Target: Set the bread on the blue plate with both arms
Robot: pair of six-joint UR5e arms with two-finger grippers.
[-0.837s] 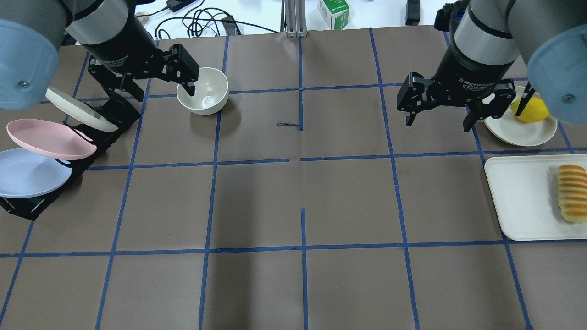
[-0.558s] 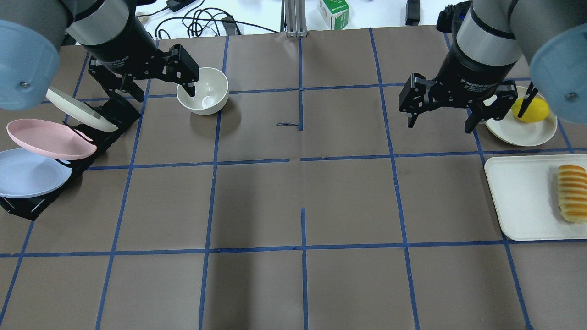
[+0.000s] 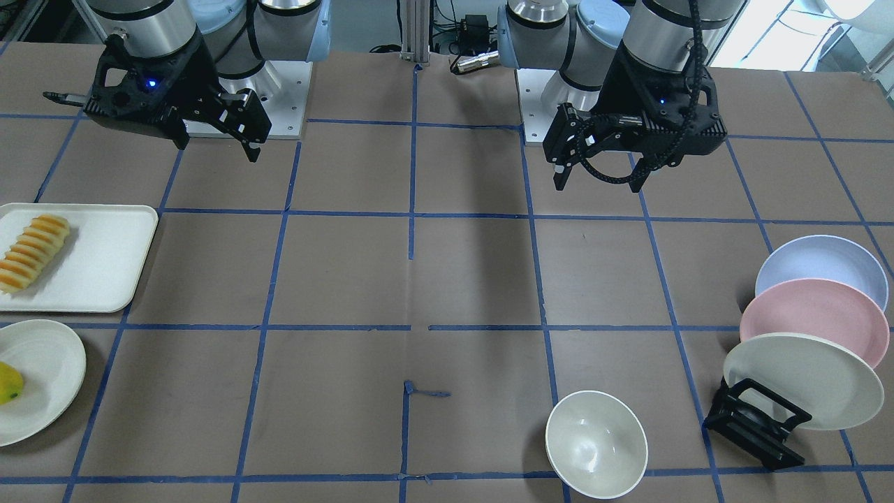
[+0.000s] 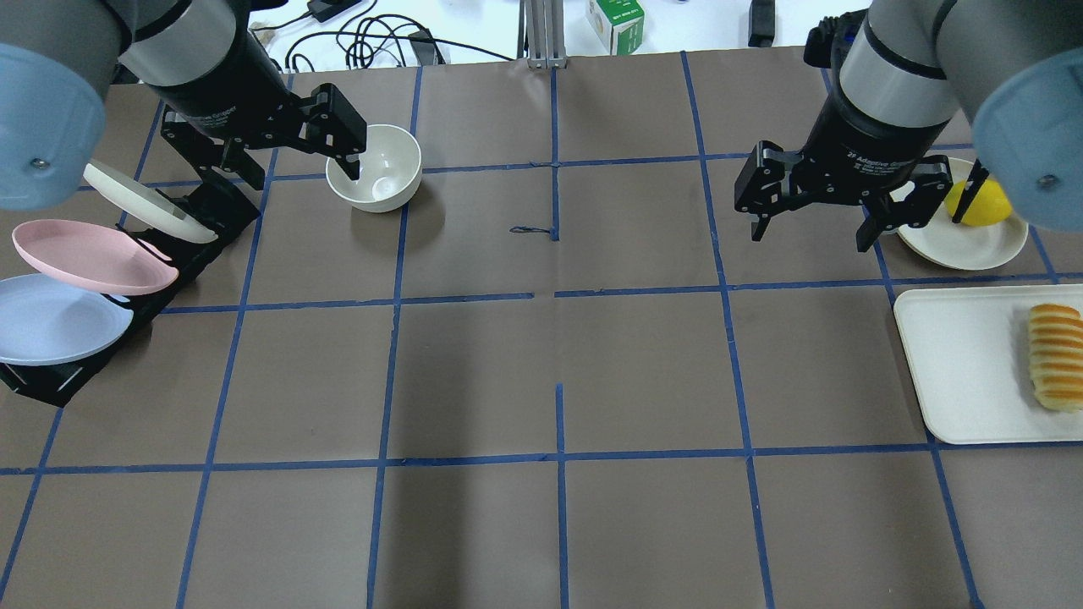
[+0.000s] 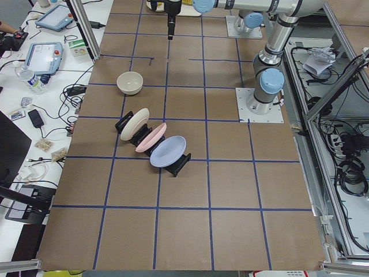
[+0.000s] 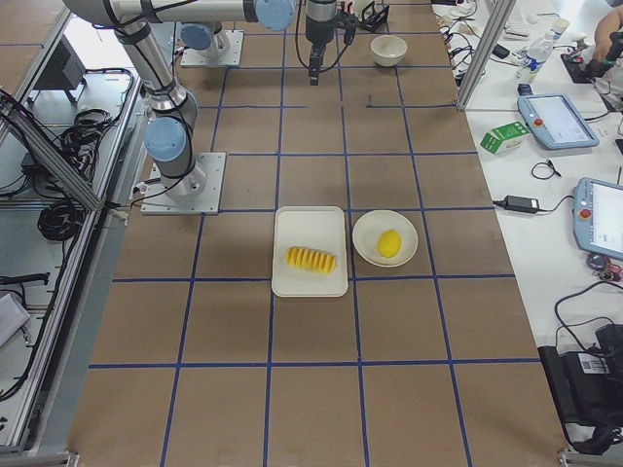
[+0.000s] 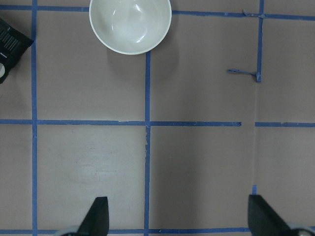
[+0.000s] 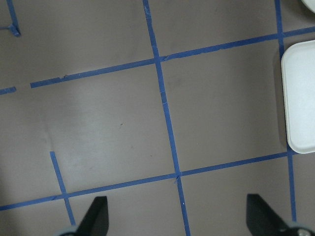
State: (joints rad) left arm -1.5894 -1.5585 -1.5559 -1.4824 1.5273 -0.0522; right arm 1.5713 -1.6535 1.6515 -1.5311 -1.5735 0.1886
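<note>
The bread point(image 4: 1055, 357) lies on a white tray point(image 4: 956, 372) at the right edge of the table; it also shows in the front view point(image 3: 31, 251). The blue plate point(image 4: 51, 320) leans in a black rack point(image 4: 51, 382) at the left edge, nearest the robot, and shows in the front view point(image 3: 821, 262). My left gripper point(image 4: 283, 165) is open and empty, hovering beside a white bowl point(image 4: 375, 169). My right gripper point(image 4: 810, 238) is open and empty, hovering above the table to the left of the tray.
A pink plate point(image 4: 85, 254) and a cream plate point(image 4: 144, 199) lean in the same rack beyond the blue one. A cream plate point(image 4: 956, 245) holding a yellow fruit point(image 4: 979, 201) sits behind the tray. Blue tape lines grid the brown table.
My right gripper has barely moved. My left gripper has barely moved. Both stay open.
</note>
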